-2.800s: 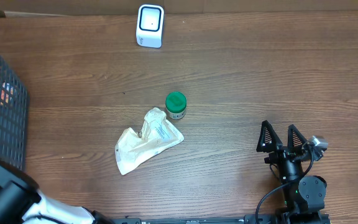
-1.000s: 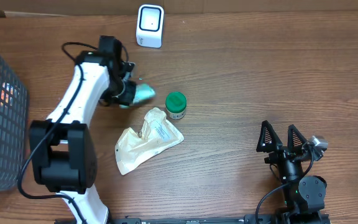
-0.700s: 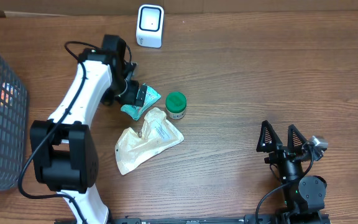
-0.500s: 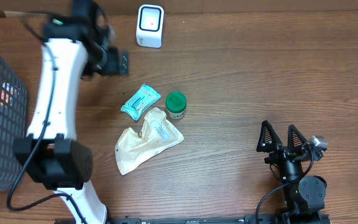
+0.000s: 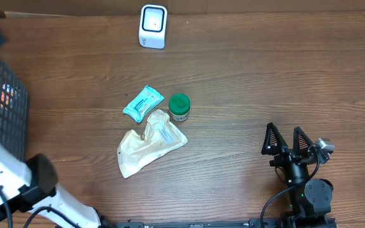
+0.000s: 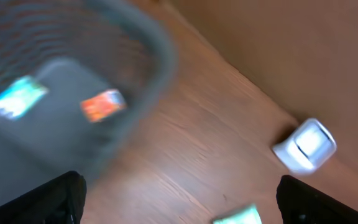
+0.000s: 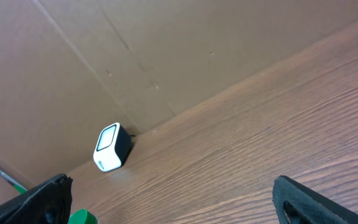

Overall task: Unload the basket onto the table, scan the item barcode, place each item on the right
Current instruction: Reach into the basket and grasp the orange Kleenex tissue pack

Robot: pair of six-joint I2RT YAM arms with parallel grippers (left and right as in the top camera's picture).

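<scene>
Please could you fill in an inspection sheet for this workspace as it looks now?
Surface: wooden table, no spill seen.
Job's things: white scanner at far edge; teal packet, green-lidded jar, cream pouch mid-table.
Clutter: black wire basket at left, orange item inside.
Grippers: left gripper open, empty; right gripper open, empty.
Cables: black cable at near right edge.
Surroundings: cardboard wall behind.

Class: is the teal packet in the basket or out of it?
Out. The teal packet lies flat on the table beside the green-capped jar, well clear of the basket.
</scene>
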